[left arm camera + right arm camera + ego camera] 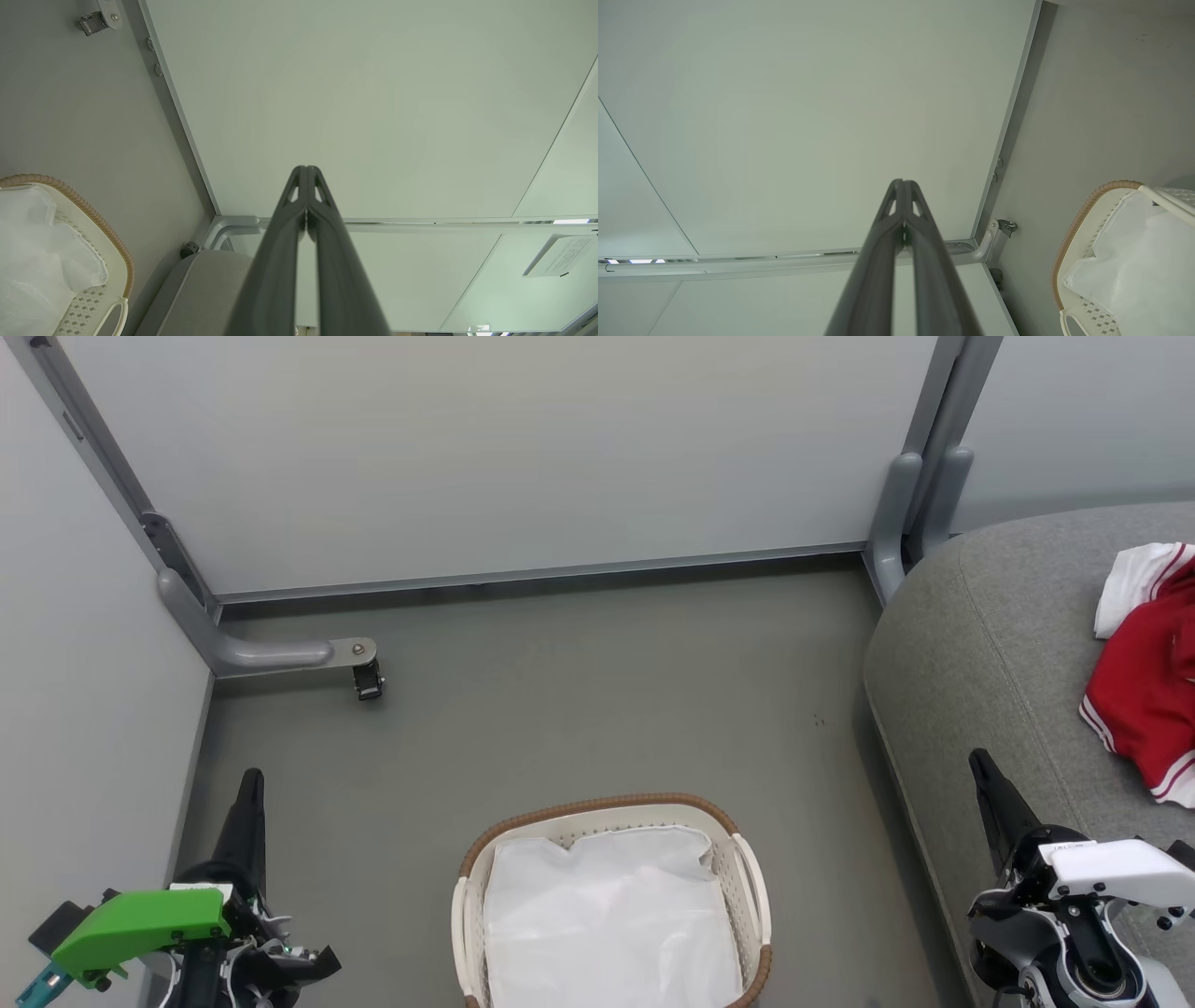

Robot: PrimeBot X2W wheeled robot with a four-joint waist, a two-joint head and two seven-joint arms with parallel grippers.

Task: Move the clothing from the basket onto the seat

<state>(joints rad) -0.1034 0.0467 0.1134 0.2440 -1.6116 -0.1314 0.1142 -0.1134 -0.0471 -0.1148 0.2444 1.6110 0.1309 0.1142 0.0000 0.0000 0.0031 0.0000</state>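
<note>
The red-and-white clothing (1144,695) lies on the seat (990,644); the basket (597,801) seems to hold just its white liner (607,915) (folds could hide something). Left claw (251,782) and right claw (982,765) are pinched closed, empty. The moving looks done; next, only a check under the liner.

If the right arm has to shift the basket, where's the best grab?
Probably the white loop handle on the side of the basket nearest the seat, coming down from above. It stands off the basket's side, leaving a gap for one finger. The right gripper is shut, so open it first.
</note>
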